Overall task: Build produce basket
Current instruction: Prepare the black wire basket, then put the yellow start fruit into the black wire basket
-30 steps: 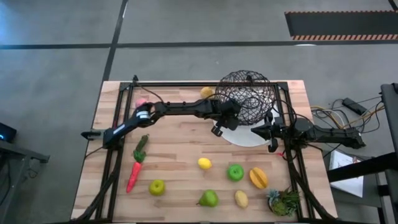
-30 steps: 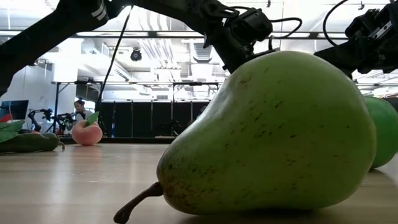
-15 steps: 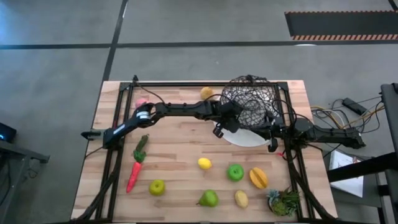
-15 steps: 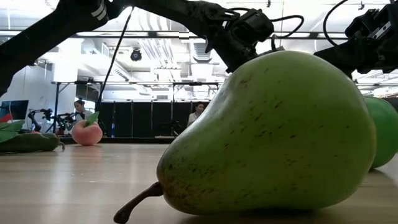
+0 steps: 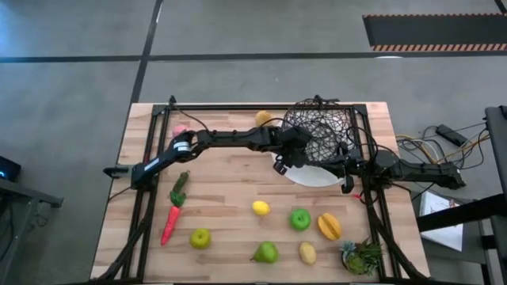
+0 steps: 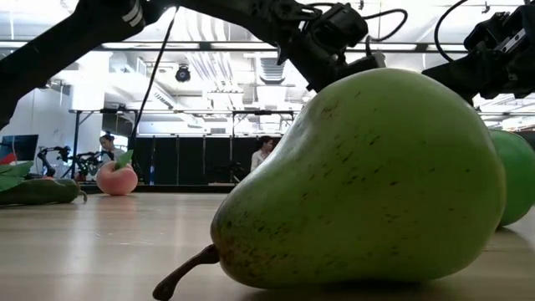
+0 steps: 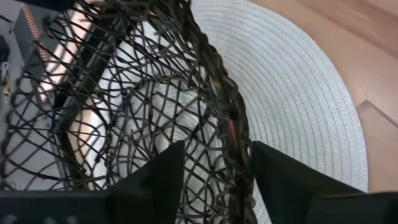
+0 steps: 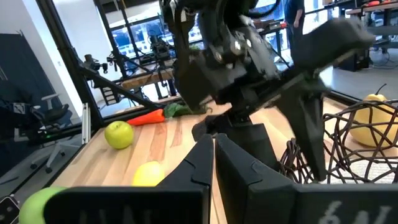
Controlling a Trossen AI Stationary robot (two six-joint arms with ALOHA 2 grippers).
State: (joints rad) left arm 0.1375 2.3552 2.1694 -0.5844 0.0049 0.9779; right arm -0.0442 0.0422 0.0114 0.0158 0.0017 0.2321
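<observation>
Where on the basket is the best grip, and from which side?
The rim. The basket is open woven wire, so fingers can straddle the rim wire, one inside, one outside. Coming from the plate side, as the left gripper does, looks workable.

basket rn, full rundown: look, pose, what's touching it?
The basket is a dark brown bowl of loosely woven wire, see-through, with no produce visible inside. It sits at the table's far right, tipped rather than level, partly over the white woven plate. The left claw straddles its rim, one finger inside and one outside, apparently letting it go. The right claw waits shut beside the plate. A yellow fruit lies just left of the basket, apart from it.
</observation>
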